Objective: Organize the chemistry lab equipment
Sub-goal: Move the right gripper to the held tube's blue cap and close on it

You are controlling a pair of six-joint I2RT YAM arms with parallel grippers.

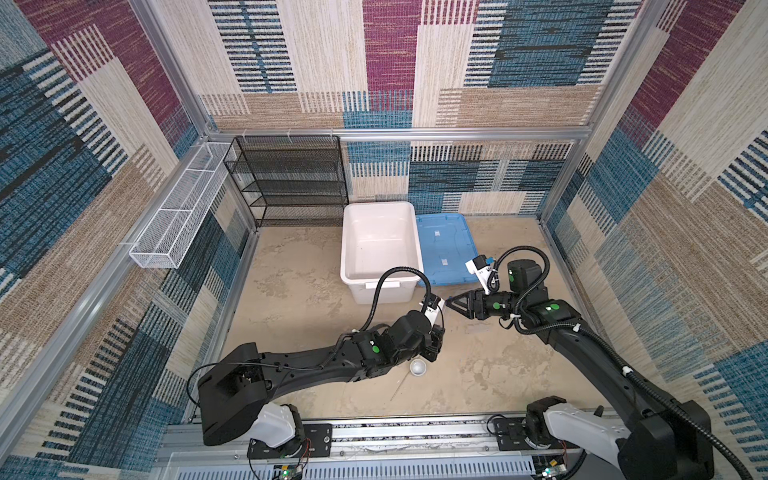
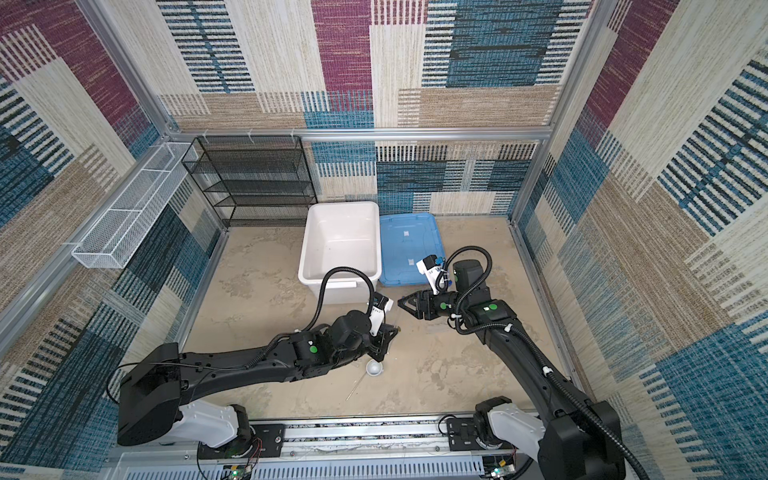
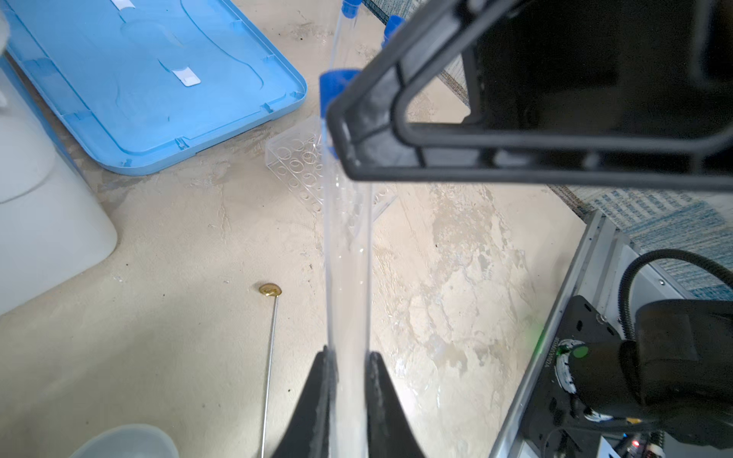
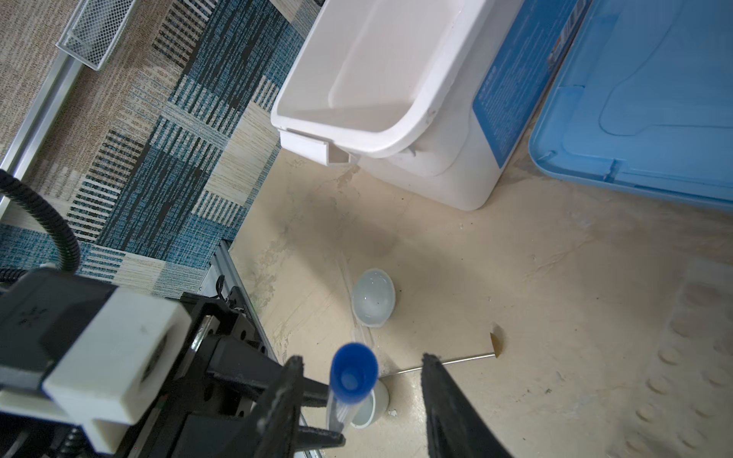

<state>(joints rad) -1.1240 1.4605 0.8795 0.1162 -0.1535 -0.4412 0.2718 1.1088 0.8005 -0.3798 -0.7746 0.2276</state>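
Note:
My left gripper (image 3: pixel 348 357) is shut on the lower part of a long clear tube (image 3: pixel 347 257), held off the floor. Its blue cap (image 4: pixel 353 370) sits between the fingers of my right gripper (image 4: pixel 361 359), which is open with a gap on each side of the cap. In both top views the two grippers (image 1: pixel 434 349) (image 1: pixel 449 305) meet in front of the bin. A small white dish (image 4: pixel 373 301) lies on the floor and another dish (image 4: pixel 378 404) sits under the tube. The thin metal rod (image 3: pixel 271 357) with its brass spoon tip (image 3: pixel 270 289) lies beside them. Two more blue-capped tubes (image 3: pixel 349 6) stand further off.
A clear rack with round holes (image 3: pixel 301 166) rests on the floor to one side of the held tube. The large white bin (image 1: pixel 380 204) stands open, with its blue lid (image 1: pixel 446 249) flat beside it. A black mesh shelf (image 1: pixel 291 178) and a white mesh basket (image 1: pixel 174 224) line the back left.

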